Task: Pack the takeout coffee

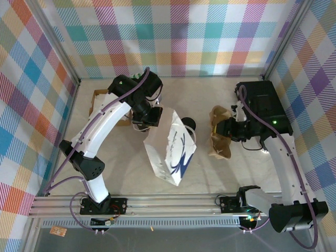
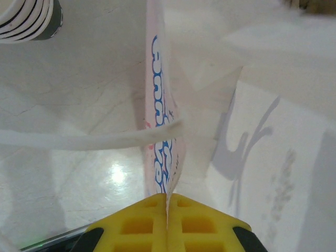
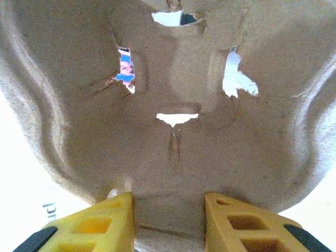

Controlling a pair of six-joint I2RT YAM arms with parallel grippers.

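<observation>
A white paper bag (image 1: 170,152) with a blue logo stands in the middle of the table. My left gripper (image 1: 148,116) is at its upper left corner. In the left wrist view the yellow fingers (image 2: 136,226) of the left gripper (image 2: 168,198) are shut on the bag's thin top edge (image 2: 167,157). A round black lid (image 1: 189,124) pokes out behind the bag; I cannot tell whether it is the takeout coffee. My right gripper (image 1: 234,130) holds a brown pulp cup carrier (image 1: 219,139) upright. That carrier (image 3: 173,79) sits clamped between the right gripper's (image 3: 168,205) fingers.
A low cardboard box (image 1: 98,101) sits at the back left behind my left arm. A stack of pale cups with dark bands (image 2: 26,18) stands beyond the bag. The bag's paper handle (image 2: 79,139) stretches across the left wrist view. Checked walls close the table on three sides.
</observation>
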